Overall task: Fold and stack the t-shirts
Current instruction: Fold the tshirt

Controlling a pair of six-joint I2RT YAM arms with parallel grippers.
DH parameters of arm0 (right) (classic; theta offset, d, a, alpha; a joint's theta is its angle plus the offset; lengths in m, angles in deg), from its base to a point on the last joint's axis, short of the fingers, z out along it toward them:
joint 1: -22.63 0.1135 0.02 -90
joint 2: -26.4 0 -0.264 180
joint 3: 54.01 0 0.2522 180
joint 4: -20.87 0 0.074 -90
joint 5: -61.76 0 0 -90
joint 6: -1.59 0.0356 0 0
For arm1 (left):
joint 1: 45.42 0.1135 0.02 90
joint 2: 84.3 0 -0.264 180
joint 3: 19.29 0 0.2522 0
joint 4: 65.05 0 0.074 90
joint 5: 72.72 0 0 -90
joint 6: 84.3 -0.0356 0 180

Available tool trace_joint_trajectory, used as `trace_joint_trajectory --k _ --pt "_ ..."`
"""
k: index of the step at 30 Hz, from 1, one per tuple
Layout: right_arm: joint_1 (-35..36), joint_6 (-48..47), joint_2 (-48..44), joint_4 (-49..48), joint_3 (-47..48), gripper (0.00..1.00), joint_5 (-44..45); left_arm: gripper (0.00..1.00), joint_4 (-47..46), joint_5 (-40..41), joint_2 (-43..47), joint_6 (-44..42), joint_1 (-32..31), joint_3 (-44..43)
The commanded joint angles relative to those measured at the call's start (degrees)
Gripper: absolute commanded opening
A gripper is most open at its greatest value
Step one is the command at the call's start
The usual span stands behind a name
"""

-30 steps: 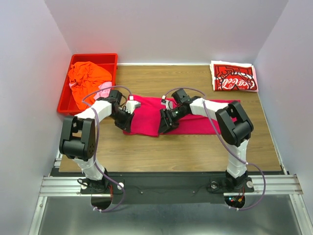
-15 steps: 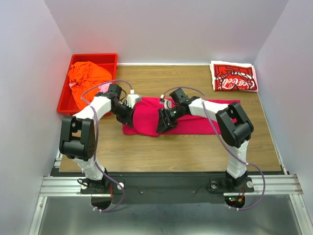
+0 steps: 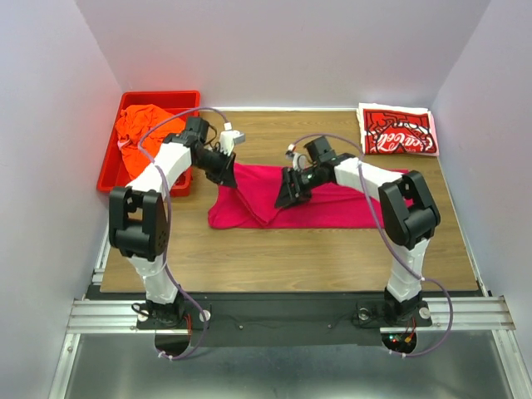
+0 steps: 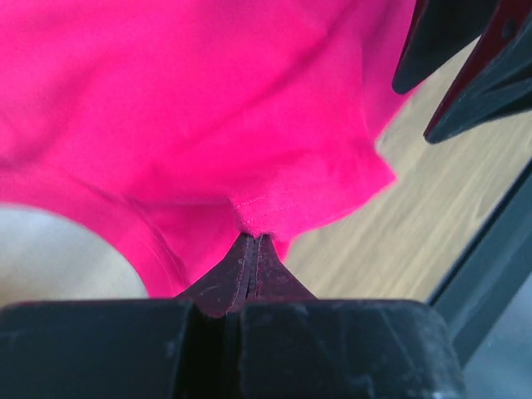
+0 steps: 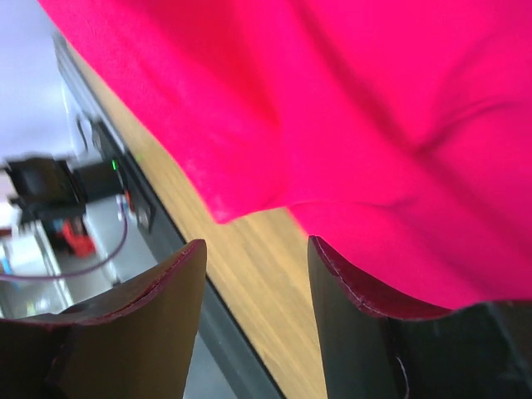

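Left gripper (image 4: 252, 243) clamped on the hem of the magenta t-shirt (image 3: 332, 204), which lies mid-table, left corner lifted; right gripper (image 3: 287, 193) fingers spread over the cloth. Carry hem rightward low and taut so the fold lands square

matt cloth shirt (image 3: 332, 212), smooth wood-grain table (image 3: 291, 249)

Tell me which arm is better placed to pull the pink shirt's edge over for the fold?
The left. The left gripper is shut on the magenta shirt at its hem, with that edge lifted. The right gripper is open beside the cloth, gripping nothing.
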Motion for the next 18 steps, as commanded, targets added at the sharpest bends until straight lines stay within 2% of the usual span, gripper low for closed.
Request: trace_joint_trajectory --k 1,6,12,16,18 --pt "-6.1 -1.2 -3.4 -1.9 5.5 0.58 -0.6 0.0 -0.3 -3.8 -3.3 2.6 0.7 -8.4" --pt "-12.4 -2.2 -3.4 -1.0 9.0 0.59 0.2 0.0 -6.0 -5.8 -8.5 7.0 0.8 -14.6" --pt "-13.5 -5.1 -2.8 0.7 10.7 0.59 1.3 0.0 -11.9 -8.8 -17.7 14.6 1.2 -22.2" --pt "-13.6 -5.9 -1.8 0.8 11.4 0.58 2.3 0.0 -13.1 -9.6 -21.5 17.0 1.4 -23.1" --pt "-13.3 -6.5 -1.3 0.8 12.2 0.54 2.5 0.0 -13.7 -9.4 -22.6 17.9 1.4 -22.9"
